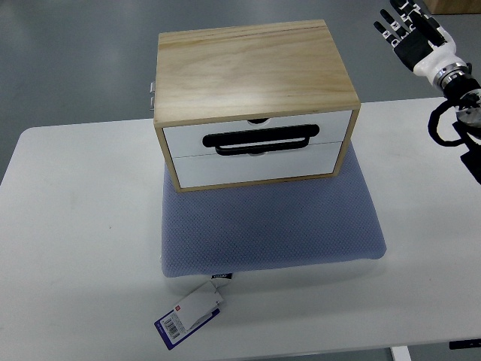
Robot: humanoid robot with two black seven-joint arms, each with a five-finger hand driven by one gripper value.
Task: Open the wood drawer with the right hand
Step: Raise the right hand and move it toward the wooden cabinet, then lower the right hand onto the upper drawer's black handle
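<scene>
The wooden drawer box [255,101] sits on a blue cushion [270,226], black handle [259,141] facing the robot; the right hand [409,34] hovers well apart, fingers spread, empty.

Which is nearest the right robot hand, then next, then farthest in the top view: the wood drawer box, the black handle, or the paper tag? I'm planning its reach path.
1. Wood drawer box: its top right corner lies closest to the right robot hand, up at the picture's top right.
2. Black handle: on the box's white front, left and lower.
3. Paper tag: by the table's near edge, bottom left of the cushion.
</scene>
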